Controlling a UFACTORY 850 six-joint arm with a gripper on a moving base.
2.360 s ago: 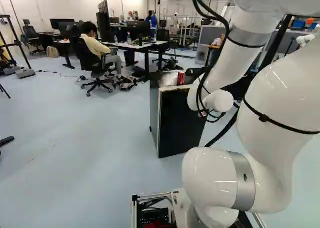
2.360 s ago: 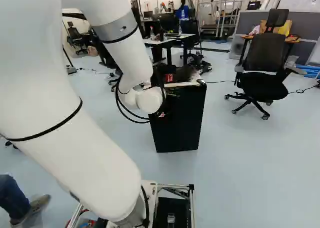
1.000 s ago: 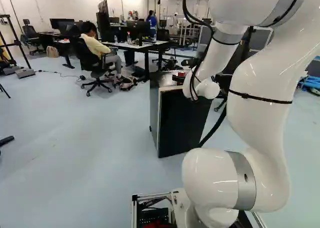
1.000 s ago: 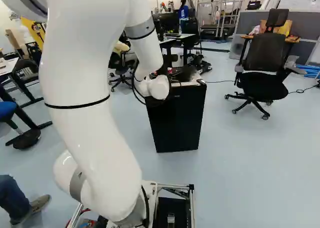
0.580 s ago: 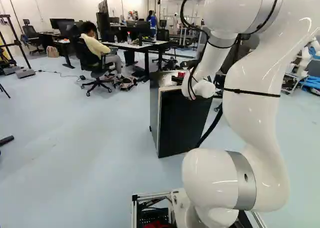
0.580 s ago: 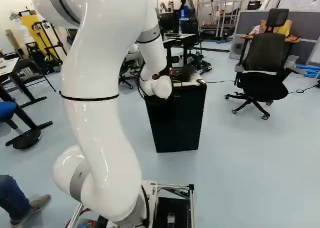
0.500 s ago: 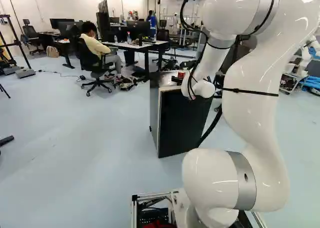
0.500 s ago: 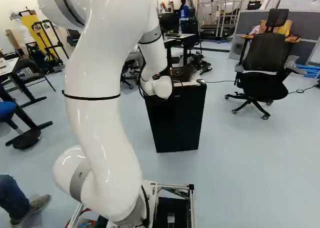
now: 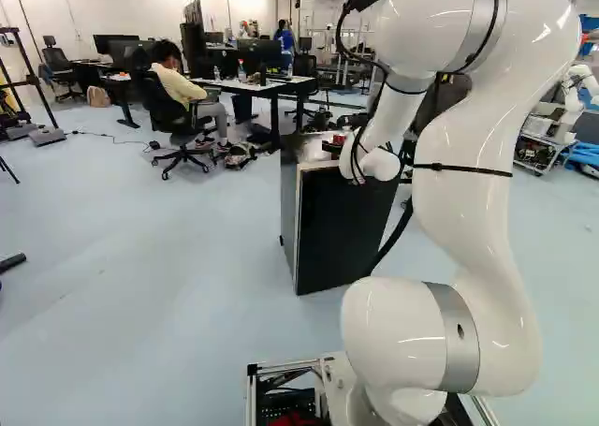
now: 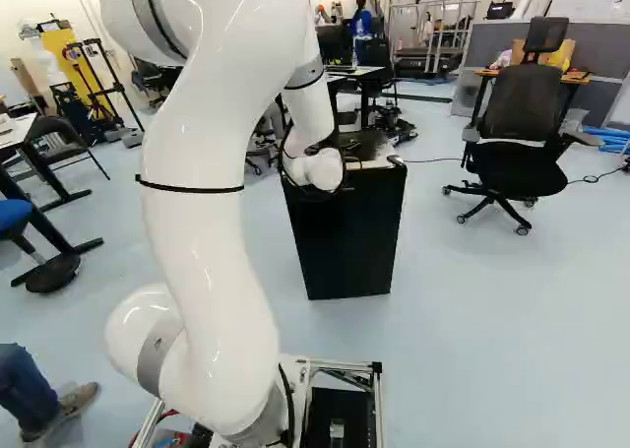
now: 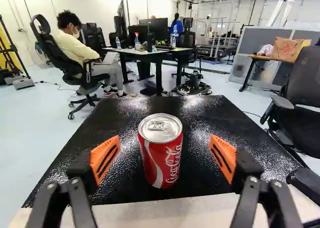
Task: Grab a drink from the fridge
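At the far left of the left base view, a black upright stand (image 9: 26, 80) of straight bars rises from the smooth, pale floor (image 9: 122, 248). Next comes a desk (image 9: 267, 86) with a flat, thin, light top on straight dark legs. Nearer, the boxy fridge (image 9: 342, 229) shows a flat black face with a pale edging strip. The can (image 11: 161, 153) stands upright on its top, a red cylinder with white lettering, a bare metal lid and a ring tab. The top is black, glossy and finely pebbled, with a paler strip along the side nearest the gripper (image 9: 335, 147). That tool's two fingers stand wide apart on either side of the can, touching neither flank; their orange pads (image 11: 105, 159) are angular and dark-slotted. The arm (image 9: 473, 173) follows, glossy white and rounded, ringed by thin black bands, with loose cables looping beside its wrist. At the right of the right base view waits a black chair (image 10: 522, 108) with a curved mesh back.
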